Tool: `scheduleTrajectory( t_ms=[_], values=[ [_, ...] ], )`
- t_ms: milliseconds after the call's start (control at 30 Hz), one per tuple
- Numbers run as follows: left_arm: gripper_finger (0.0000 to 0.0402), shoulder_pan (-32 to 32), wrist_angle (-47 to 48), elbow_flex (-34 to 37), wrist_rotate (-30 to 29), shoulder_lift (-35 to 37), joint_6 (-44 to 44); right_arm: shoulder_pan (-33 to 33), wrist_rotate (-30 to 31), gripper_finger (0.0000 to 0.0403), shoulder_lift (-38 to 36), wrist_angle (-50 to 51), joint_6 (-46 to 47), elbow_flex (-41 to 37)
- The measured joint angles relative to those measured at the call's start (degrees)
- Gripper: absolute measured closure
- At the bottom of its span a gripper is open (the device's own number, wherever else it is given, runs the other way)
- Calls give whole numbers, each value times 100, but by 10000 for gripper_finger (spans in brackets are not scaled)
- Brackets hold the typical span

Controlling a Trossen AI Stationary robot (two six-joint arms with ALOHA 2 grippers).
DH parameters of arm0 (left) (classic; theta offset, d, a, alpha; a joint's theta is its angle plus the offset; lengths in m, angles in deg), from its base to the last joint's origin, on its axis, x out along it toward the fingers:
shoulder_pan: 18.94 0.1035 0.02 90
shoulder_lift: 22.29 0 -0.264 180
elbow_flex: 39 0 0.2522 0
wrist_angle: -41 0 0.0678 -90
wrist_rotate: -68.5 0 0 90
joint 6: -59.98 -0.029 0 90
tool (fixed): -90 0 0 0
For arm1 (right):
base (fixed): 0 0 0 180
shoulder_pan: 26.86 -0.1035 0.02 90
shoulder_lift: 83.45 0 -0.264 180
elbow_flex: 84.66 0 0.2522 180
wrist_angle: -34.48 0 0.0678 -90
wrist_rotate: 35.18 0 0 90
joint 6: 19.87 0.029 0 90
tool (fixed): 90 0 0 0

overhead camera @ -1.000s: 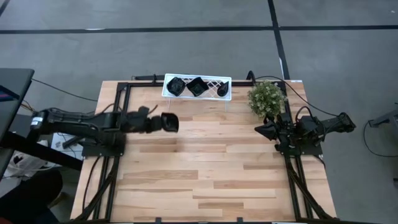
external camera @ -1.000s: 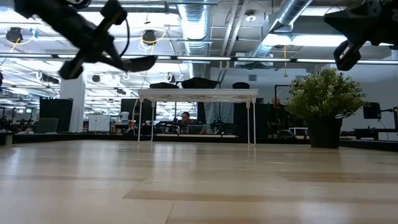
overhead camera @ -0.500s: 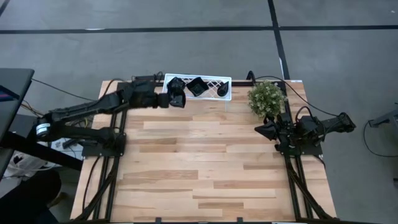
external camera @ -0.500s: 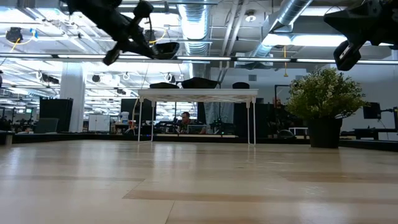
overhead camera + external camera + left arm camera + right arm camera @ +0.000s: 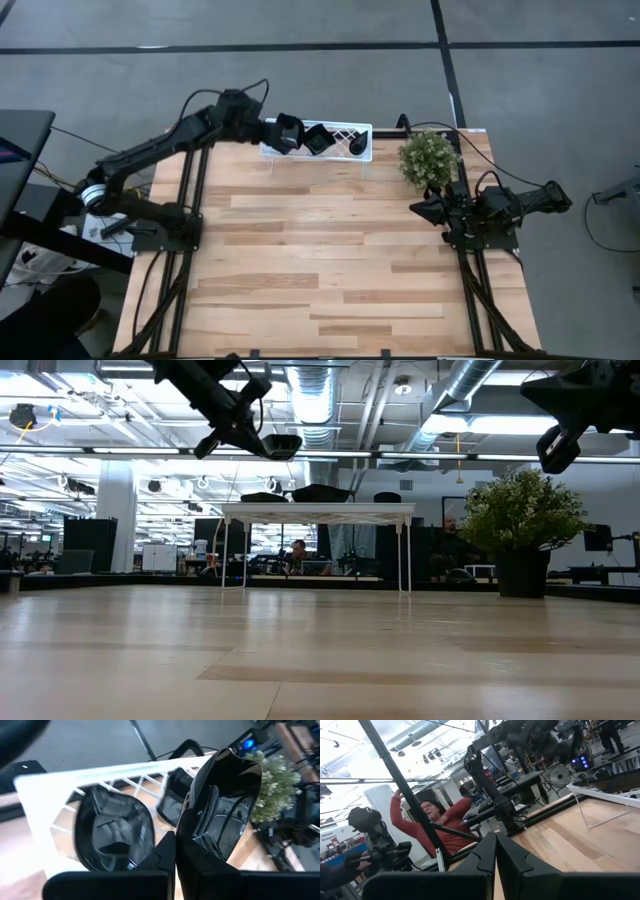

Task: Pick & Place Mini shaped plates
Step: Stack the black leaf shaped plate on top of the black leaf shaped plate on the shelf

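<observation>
The left end effector (image 5: 175,865) has its two dark fingers closed together on the lower edge of a glossy black mini plate (image 5: 222,800), which stands upright and edge-on between them. The white lattice rack (image 5: 100,780) lies just beyond the held plate. Three more black plates rest in the rack: a rounded one (image 5: 114,832) at its near end, a squarer one (image 5: 172,795) next along and a third at the far end. A green bushy plant (image 5: 277,785) stands past the rack's far end, above the wooden worktop (image 5: 262,852).
</observation>
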Motion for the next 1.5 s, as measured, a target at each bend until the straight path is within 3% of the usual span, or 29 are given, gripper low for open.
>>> scheduleTrajectory(
  t_ms=[367, 767, 1100, 1500],
  values=[
    [396, 629, 1035, -1145, 552, -563, -944, 0, 0, 396, 2, 2, 2, 0],
    [396, 1011, 1636, -1352, 1183, -1154, -1704, 0, -2, 396, 2, 2, 0, 0],
    [397, 1135, 1995, -1468, 1212, -1316, -1682, 0, -2, 396, 0, 2, -3, 0],
    [398, 1140, 2494, -2606, 1115, -1565, -1578, 0, -2, 396, 2, 2, -11, 0]
  ],
)
